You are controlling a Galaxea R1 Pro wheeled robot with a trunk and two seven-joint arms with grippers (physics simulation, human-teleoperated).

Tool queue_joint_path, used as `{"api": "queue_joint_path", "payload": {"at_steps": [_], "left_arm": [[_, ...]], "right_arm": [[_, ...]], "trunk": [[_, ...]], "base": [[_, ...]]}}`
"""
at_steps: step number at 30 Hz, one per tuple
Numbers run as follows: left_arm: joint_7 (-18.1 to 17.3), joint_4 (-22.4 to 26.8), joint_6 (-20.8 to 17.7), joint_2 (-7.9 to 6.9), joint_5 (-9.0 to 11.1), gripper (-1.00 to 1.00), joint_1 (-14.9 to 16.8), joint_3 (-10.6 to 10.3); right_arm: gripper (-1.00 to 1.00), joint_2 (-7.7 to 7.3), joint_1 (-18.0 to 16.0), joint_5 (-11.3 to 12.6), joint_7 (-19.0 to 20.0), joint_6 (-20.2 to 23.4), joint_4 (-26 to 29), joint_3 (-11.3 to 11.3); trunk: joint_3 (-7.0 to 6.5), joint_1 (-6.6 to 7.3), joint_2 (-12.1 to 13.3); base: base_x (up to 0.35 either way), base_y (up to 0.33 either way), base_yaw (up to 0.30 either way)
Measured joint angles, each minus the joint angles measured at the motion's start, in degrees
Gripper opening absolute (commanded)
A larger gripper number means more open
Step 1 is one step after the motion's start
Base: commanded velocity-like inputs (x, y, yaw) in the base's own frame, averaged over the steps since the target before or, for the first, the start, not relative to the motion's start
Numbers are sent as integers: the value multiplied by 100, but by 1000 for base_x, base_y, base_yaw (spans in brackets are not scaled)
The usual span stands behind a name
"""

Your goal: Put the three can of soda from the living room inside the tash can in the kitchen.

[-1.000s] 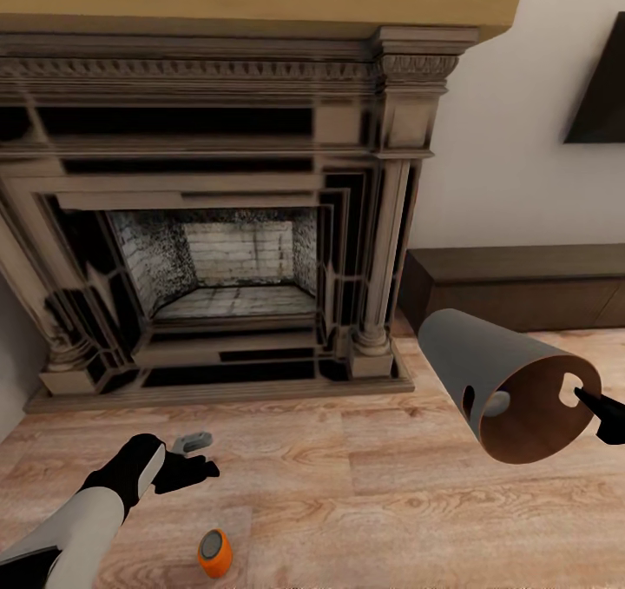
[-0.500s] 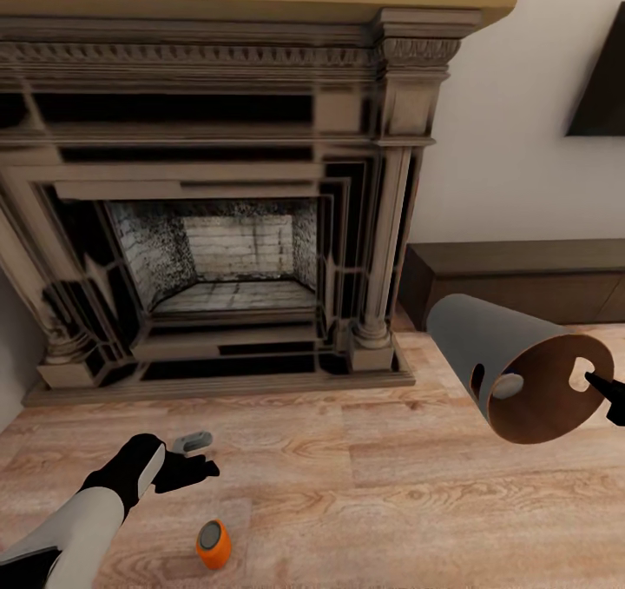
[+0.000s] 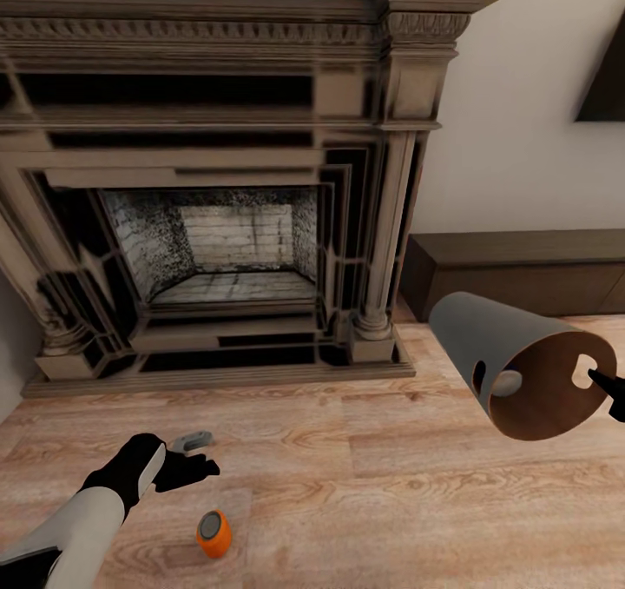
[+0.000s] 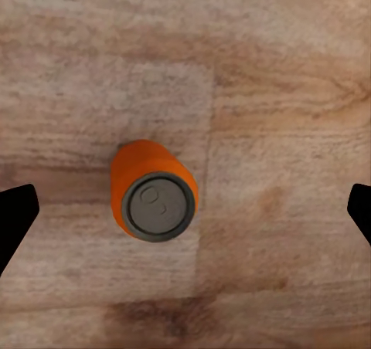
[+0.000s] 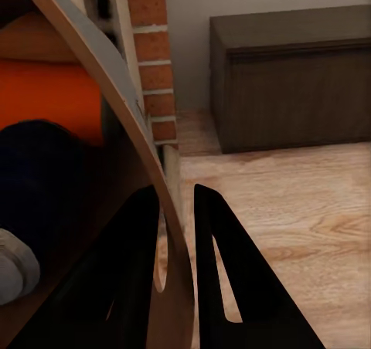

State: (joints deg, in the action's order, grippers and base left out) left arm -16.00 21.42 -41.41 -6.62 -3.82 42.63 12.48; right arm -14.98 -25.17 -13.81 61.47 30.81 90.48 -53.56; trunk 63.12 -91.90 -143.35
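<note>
One orange can of soda [image 3: 213, 532] [image 4: 152, 198] stands on the wood floor, silver top up. My left gripper [image 3: 187, 469] [image 4: 187, 214] hovers over it, open wide, a finger on either side and clear of it. My right gripper [image 3: 608, 389] [image 5: 174, 198] is shut on the rim of the tash can [image 3: 512, 372] [image 5: 116, 110], one finger inside and one outside. The grey bin is held off the floor, tilted, its brown mouth facing me. Inside it lie another orange can [image 5: 46, 98] and a dark blue can [image 5: 42, 187], whose silver top [image 3: 506, 384] shows in the head view.
A dark carved fireplace [image 3: 226, 189] with a stone hearth stands right ahead. A low dark wood bench [image 3: 521, 272] runs along the white wall to its right, with a corner of the television [image 3: 608, 76] above. Light plank floor [image 3: 365, 485] lies between my arms.
The whole picture has shifted as the camera moved, so the fireplace looks a little larger. The orange can now sits slightly closer to my left gripper. The bin stays held.
</note>
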Motion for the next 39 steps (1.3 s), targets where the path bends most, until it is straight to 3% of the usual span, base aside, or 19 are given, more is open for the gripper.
{"api": "queue_joint_path", "payload": {"at_steps": [4, 14, 39], "left_arm": [[-29, 0, 150, -3, 4, 100, 1, -6], [-21, 1, 273, -3, 4, 100, 0, -9], [0, -51, 278, 3, -6, 100, 0, -9]], "right_arm": [[-100, 27, 8, -54, 8, 36, 8, 192], [-100, 46, 7, 7, 25, -22, 9, 264], [-100, 43, 7, 1, 44, -20, 9, 268]], "trunk": [[0, 0, 0], [0, 0, 0], [553, -65, -33]], "base": [[55, 0, 0], [153, 0, 0], [4, 0, 0]]}}
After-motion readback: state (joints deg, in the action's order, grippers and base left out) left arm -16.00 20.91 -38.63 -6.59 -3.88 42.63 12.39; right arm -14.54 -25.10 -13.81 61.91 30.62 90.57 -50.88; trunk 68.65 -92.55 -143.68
